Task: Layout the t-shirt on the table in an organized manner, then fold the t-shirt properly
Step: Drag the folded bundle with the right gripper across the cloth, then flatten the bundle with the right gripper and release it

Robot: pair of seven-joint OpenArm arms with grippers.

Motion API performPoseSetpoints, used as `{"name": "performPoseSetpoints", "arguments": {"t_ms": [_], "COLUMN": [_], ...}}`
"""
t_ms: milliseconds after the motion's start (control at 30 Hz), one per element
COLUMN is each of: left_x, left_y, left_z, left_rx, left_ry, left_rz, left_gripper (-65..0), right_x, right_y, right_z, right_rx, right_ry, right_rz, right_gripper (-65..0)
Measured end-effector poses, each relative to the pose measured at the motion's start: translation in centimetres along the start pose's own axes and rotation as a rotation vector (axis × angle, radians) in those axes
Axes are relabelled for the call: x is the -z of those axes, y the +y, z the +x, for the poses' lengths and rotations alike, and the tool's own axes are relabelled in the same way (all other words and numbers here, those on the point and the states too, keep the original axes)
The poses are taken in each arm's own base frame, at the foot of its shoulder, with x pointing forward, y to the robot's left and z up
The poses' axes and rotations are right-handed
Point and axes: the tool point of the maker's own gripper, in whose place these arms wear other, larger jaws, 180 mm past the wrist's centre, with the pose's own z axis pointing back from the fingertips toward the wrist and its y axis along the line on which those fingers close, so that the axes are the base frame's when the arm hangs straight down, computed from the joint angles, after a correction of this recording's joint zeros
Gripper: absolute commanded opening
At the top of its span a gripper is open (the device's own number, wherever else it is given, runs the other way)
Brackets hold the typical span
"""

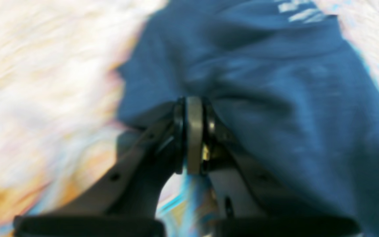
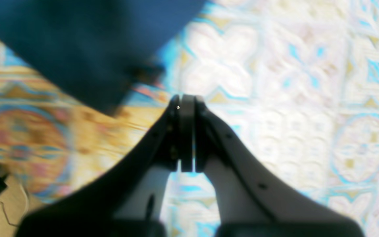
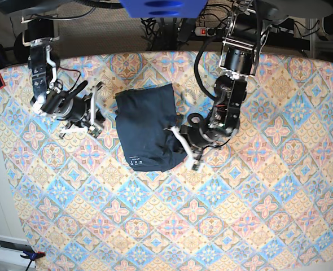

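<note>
The left hand (image 1: 194, 131) is clenched, its two dark, curved fingers (image 1: 179, 131) pressed flat against each other. Navy cloth bunches right at its tip and creases fan out from there, but the blurred left wrist view does not show whether cloth is caught between the pads; in the base view the hand (image 3: 184, 148) sits at the garment's edge on that view's right, touching it.

The right hand (image 2: 186, 105) is clenched too, pads together with only a hairline gap lower down, and nothing is in it. It hangs over bare patterned cloth, with a dark corner of the garment just beyond its tip and apart from it. In the base view this hand (image 3: 95, 116) sits near the garment on that view's left.

The t-shirt (image 3: 145, 127) lies on the desk (image 3: 257, 214) between the two hands, in the upper middle of the base view. It is gathered into a compact, roughly rectangular bundle, dark navy, soft and matte, with rounded lower corners and shallow wrinkles. A small row of white marks (image 3: 136, 161) shows near its lower hem.

The desk wears a cloth of diamond tiles with floral medallions in pink, light blue and cream.
</note>
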Motion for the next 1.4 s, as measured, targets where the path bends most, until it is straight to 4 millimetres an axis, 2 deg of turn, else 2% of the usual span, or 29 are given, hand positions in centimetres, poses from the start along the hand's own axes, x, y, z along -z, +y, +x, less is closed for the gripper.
{"name": "performPoseSetpoints", "arguments": {"t_ms": [100, 200, 300, 433, 567, 600, 700, 767, 800, 867, 933, 967, 1067, 1100, 1133, 1267, 1400], "left_x": [-2.0, -3.8, -6.0, -9.2, -12.0, -12.4, -13.5, -14.2, -14.5, -14.6, -14.6, -14.6, -14.6, -14.7, -14.7, -14.7, -14.6], "left_y": [1.2, 1.9, 3.6, 6.5, 7.6, 7.8, 8.7, 9.3, 9.5, 9.5, 9.4, 9.4, 9.3, 9.3, 9.3, 9.3, 9.3], "left_z": [0.1, -0.6, -0.5, -1.7, -1.9, -2.2, -3.6, -3.9, -3.9, -4.1, -4.0, -4.0, -4.6, -4.7, -4.7, -4.6, -4.6], "left_rx": [-0.034, -0.055, -0.107, -0.149, -0.216, -0.242, -0.323, -0.362, -0.374, -0.388, -0.394, -0.394, -0.399, -0.400, -0.399, -0.399, -0.398], "left_ry": [-0.036, -0.035, -0.079, -0.078, -0.139, -0.142, -0.113, -0.118, -0.122, -0.115, -0.117, -0.117, -0.107, -0.101, -0.100, -0.106, -0.106], "left_rz": [0.036, 0.068, 0.115, 0.215, 0.241, 0.239, 0.241, 0.243, 0.242, 0.238, 0.227, 0.228, 0.229, 0.230, 0.230, 0.230, 0.229], "left_gripper": [-64.7, -64.7, -64.7, -64.7, -64.7, -64.7, -64.7, -64.7, -64.7, -64.7, -64.7, -64.7, -64.7, -64.7, -64.7, -64.7, -64.7], "right_x": [-0.5, -0.2, 0.8, 1.8, 2.7, 3.3, 5.6, 6.7, 7.0, 7.0, 7.3, 7.9, 10.4, 10.9, 10.9, 11.2, 11.6], "right_y": [0.6, 1.3, 3.6, 6.9, 9.8, 10.6, 12.9, 13.2, 12.8, 10.5, 9.4, 9.7, 11.9, 12.6, 12.7, 11.1, 12.3], "right_z": [2.7, 4.4, 5.3, 7.6, 10.6, 10.7, 9.2, 9.0, 9.6, 12.8, 14.3, 13.6, 8.9, 7.9, 7.9, 7.2, 6.1], "right_rx": [-0.020, 0.004, 0.011, -0.007, 0.044, 0.051, 0.086, 0.094, 0.092, 0.094, 0.125, 0.144, 0.218, 0.240, 0.262, 0.273, 0.346], "right_ry": [-0.082, -0.132, -0.150, -0.200, -0.284, -0.279, -0.205, -0.177, -0.191, -0.297, -0.367, -0.350, -0.221, -0.205, -0.228, -0.230, -0.247], "right_rz": [-0.004, -0.001, 0.052, 0.133, 0.209, 0.237, 0.313, 0.334, 0.332, 0.301, 0.296, 0.314, 0.373, 0.389, 0.400, 0.379, 0.409], "right_gripper": [-64.9, -64.9, -64.9, -64.9, -64.9, -64.9, -64.9, -64.9, -64.9, -64.9, -64.9, -64.9, -64.9, -64.9, -64.9, -64.9, -64.9]}}
